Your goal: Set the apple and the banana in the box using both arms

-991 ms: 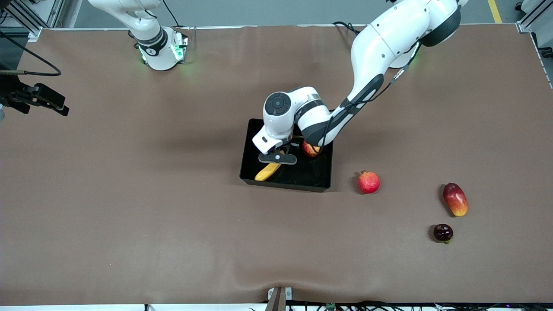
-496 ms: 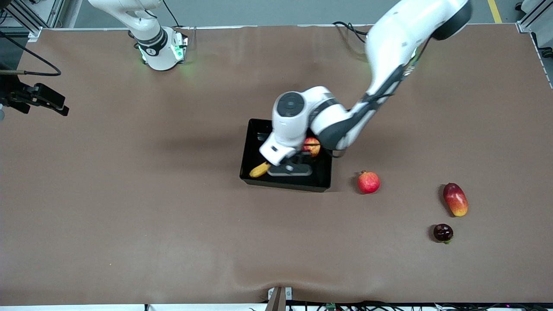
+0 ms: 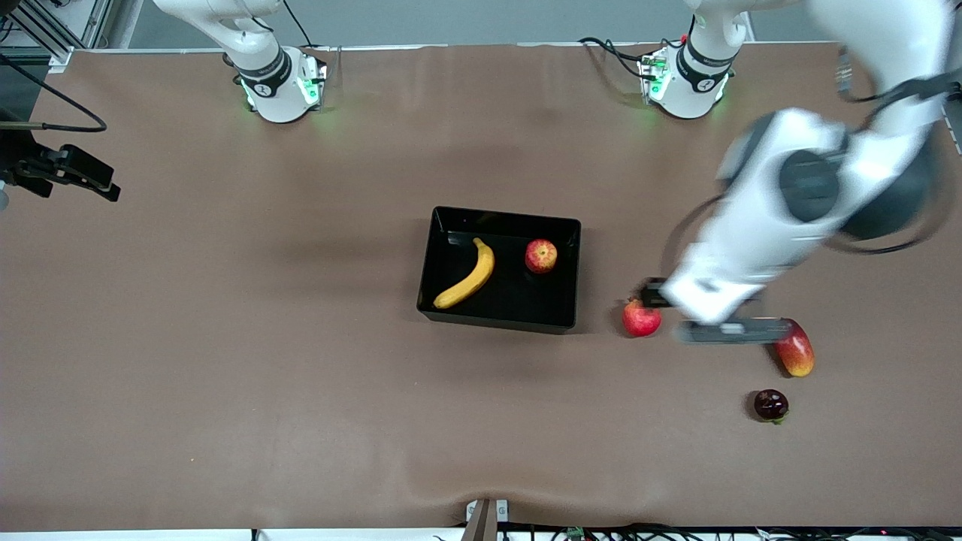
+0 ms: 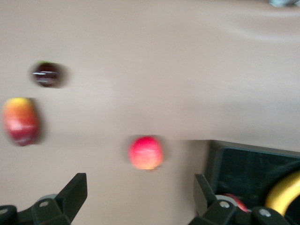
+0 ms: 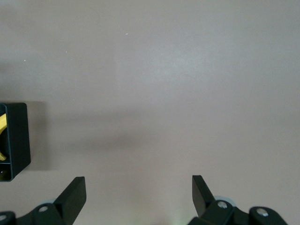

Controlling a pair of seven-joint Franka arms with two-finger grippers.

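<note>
We see the long curved yellow banana and the small round red apple with pale yellow patches both lying inside the shallow glossy black plastic box at the middle of the brown table. The banana lies toward the right arm's end of the box, the apple toward the left arm's end, and the two are apart. Judging from this, both placements look done and nothing seems left but parking the arms.

Our left gripper hangs empty with its fingers spread apart, over the table between the deep-red crowned pomegranate and the oblong red-yellow mango. A small dark round fruit lies nearer the front camera than the mango. Our right gripper waits over bare table with a corner of the box in its view, fingers wide and holding nothing.
</note>
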